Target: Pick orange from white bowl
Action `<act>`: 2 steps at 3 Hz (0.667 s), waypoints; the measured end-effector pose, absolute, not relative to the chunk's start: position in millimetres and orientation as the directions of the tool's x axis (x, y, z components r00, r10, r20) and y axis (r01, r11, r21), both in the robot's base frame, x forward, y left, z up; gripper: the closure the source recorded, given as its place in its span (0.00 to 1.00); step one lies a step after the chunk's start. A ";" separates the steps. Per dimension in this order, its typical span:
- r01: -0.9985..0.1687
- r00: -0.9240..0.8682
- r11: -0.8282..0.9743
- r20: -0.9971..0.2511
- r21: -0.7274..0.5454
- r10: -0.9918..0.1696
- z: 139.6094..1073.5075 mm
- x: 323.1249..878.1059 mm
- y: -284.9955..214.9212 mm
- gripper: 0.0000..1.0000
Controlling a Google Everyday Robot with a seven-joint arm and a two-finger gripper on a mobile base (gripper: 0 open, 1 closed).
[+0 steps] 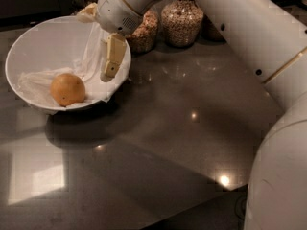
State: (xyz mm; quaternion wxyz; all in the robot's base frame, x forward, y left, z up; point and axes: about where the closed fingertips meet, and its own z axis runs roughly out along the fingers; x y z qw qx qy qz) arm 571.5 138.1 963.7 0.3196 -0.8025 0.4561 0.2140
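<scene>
The orange [67,89] lies in the white bowl [33,37] at the left, on the white cloth lining near the bowl's front. My gripper [97,44] hangs over the bowl's right side, to the right of and above the orange, not touching it. It is open: one cream finger [114,55] points down just inside the right rim, and the other finger [88,12] shows at the bowl's far edge, partly hidden by the wrist.
Glass jars of grain [181,19] stand behind the bowl at the back, one partly hidden by my wrist. My white arm [249,37] spans the right side of the view. The dark glossy countertop [168,128] stretches in front.
</scene>
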 end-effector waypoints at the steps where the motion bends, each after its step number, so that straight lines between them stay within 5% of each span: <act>1: -0.865 0.495 -0.401 -0.644 -0.301 -0.584 956.1 570.7 147.0 0.00; 2: -0.863 0.490 -0.421 -0.660 -0.278 -0.569 944.7 568.7 157.8 0.00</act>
